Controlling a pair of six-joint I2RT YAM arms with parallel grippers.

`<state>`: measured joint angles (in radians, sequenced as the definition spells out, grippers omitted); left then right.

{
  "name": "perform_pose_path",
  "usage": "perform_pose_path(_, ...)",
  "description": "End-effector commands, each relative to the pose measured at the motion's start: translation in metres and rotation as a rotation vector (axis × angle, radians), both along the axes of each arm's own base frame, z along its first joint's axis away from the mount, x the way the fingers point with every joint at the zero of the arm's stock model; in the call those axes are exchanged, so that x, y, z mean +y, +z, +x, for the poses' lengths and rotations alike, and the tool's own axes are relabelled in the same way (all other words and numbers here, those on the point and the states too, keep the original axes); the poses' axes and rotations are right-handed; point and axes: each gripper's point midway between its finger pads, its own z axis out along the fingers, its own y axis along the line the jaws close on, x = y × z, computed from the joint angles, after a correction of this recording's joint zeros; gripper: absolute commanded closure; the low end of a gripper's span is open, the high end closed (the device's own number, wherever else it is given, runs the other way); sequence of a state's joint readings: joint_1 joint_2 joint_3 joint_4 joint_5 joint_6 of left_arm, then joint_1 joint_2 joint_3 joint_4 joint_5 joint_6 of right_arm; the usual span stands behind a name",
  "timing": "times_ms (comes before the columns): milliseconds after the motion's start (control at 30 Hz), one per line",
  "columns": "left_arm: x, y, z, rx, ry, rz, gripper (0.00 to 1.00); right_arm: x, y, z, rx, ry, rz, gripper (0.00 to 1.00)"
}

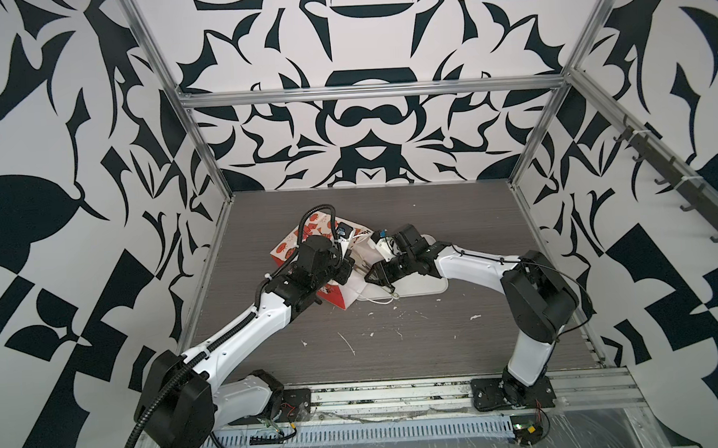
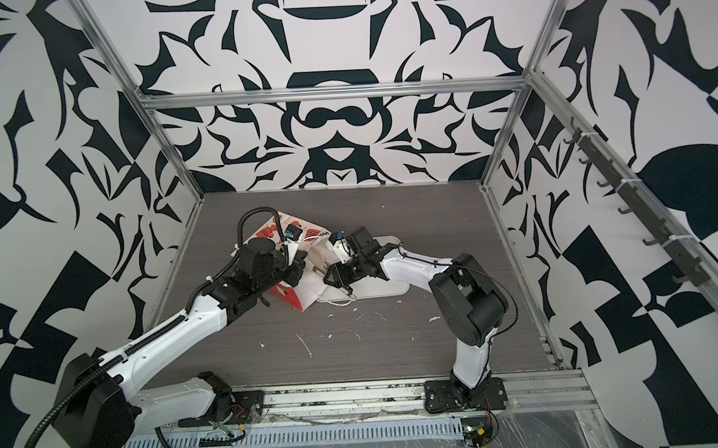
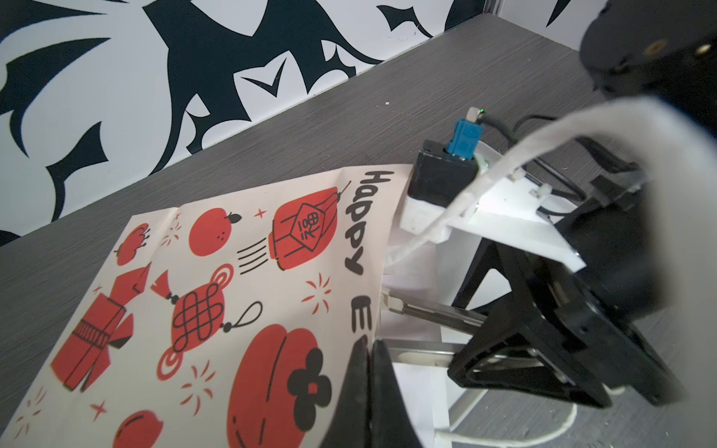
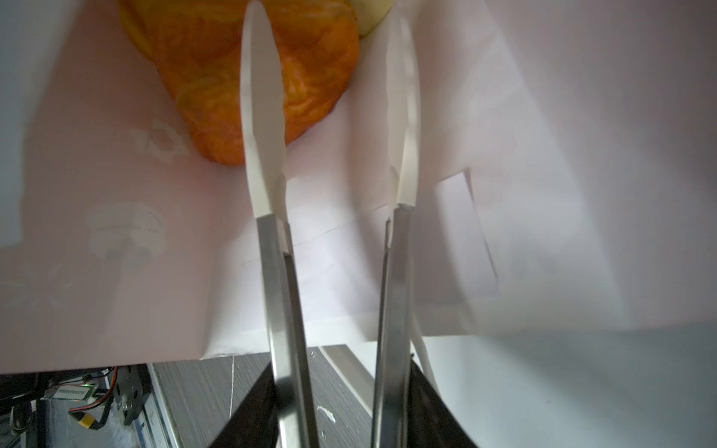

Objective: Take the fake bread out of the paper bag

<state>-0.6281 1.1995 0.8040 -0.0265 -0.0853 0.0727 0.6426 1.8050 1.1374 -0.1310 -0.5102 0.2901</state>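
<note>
Croissant (image 4: 232,77) lies deep inside the paper bag (image 3: 240,294), nothing out yet; right fingers (image 4: 262,116) spread around it, left fingers (image 3: 362,380) pinching the bag's edge.

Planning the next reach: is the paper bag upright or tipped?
Tipped: the paper bag lies on its side on the table, printed face up.
</note>
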Motion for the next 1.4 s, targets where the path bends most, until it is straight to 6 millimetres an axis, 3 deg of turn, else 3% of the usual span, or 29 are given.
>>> perform_pose_path(0, -0.005, 0.013, -0.004, -0.038, -0.033, -0.044, 1.0, 0.014, 0.028, 0.01, -0.03, 0.021, 0.079, 0.51)
perform_pose_path(200, -0.005, 0.012, -0.002, -0.041, -0.025, -0.043, 1.0, 0.015, 0.033, 0.006, -0.015, 0.038, 0.09, 0.52)
perform_pose_path(667, -0.005, 0.017, -0.001, -0.055, -0.024, -0.04, 1.0, -0.012, 0.07, -0.004, -0.097, 0.004, 0.006, 0.56)
perform_pose_path(1367, -0.01, 0.021, 0.001, -0.061, -0.042, -0.055, 1.0, 0.007, 0.053, 0.006, -0.034, 0.028, 0.011, 0.53)
